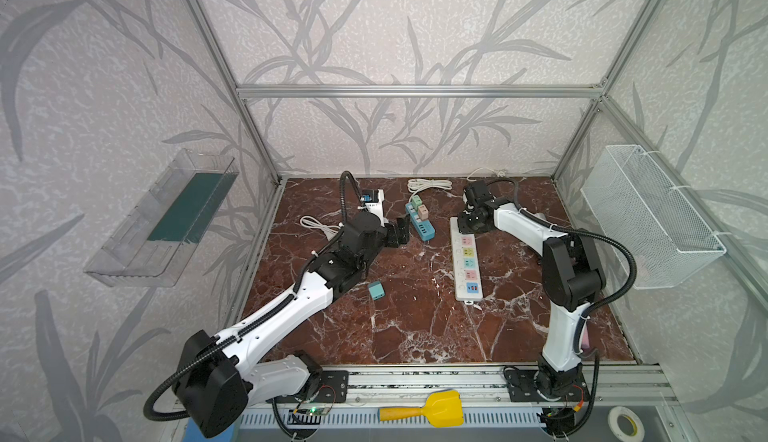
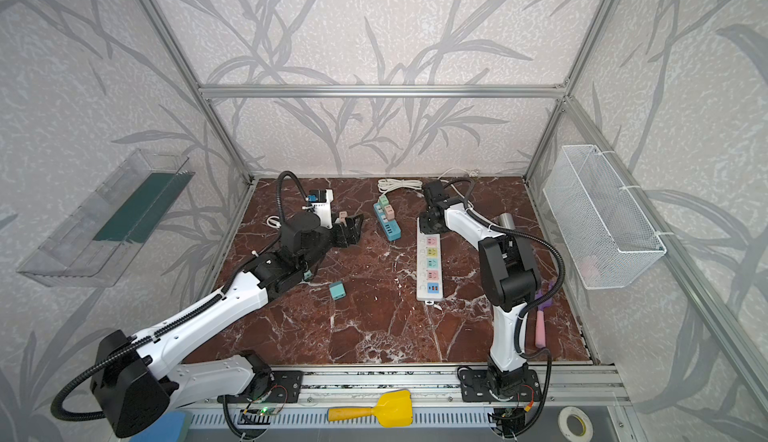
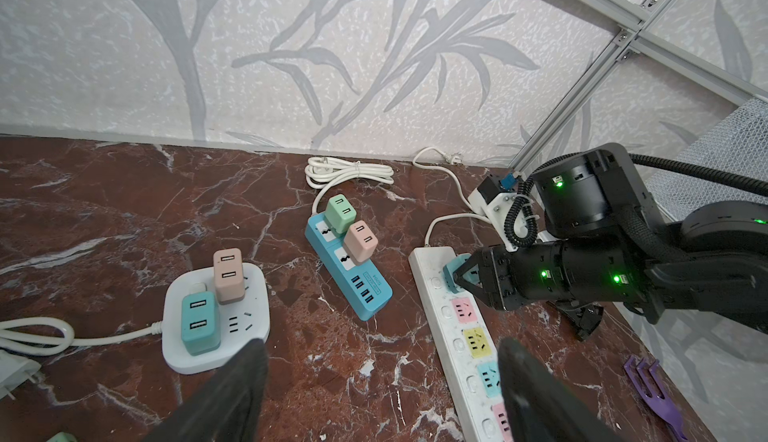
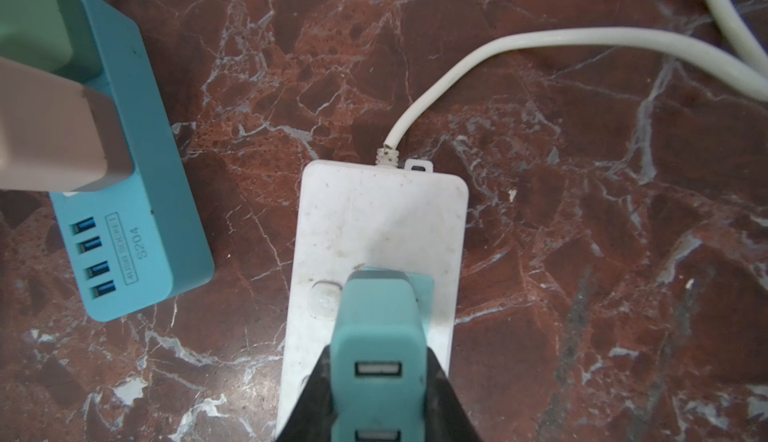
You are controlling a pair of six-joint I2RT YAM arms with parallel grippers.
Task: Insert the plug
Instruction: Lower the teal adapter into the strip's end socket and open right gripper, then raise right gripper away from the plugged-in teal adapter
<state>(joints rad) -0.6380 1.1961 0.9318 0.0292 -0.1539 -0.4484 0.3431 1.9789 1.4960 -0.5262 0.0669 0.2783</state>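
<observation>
Both top views: you look from high above front rail, steeply down toward back wall. Whole marble tabletop in frame; white power strip small, far off.
Left wrist view: low, close over tabletop, left of white power strip, facing back wall; blue power strip mid-frame.
Right wrist view: straight down, very near, over white power strip's cord end; teal plug looms large.
Your shared ground across all four: white power strip, blue power strip.

right gripper — jaws clamp teal plug on white strip | left gripper — jaws apart
</observation>
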